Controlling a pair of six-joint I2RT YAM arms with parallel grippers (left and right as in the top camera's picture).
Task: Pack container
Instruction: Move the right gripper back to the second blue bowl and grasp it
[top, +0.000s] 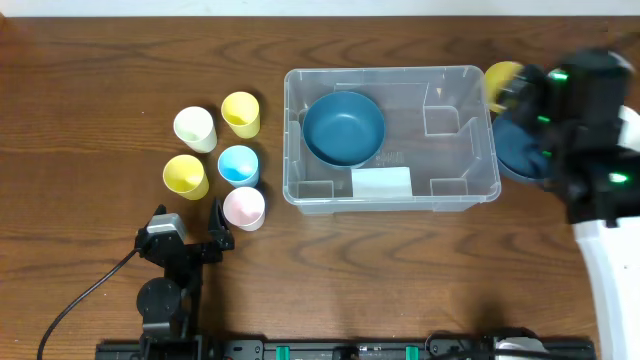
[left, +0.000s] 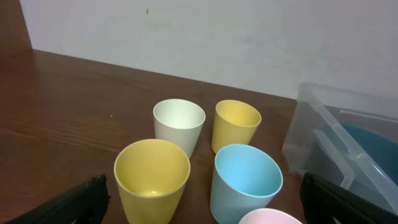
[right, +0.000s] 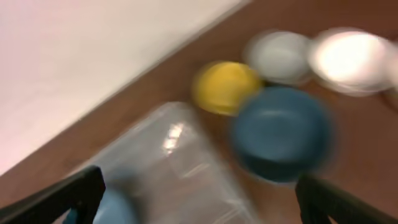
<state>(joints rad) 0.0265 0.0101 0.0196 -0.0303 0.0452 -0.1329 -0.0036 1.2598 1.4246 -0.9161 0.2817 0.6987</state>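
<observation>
One clear, round-cornered plastic container (top: 400, 71)

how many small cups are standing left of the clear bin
5, left of the clear plastic rectangular bin: a white cup and a yellow cup at the back, a second yellow cup and a light blue cup in the middle, a pink cup nearest. None looks hidden.

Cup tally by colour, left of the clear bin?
Yellow cups: 2
White cup: 1
Light blue cup: 1
Pink cup: 1
Total: 5
</observation>
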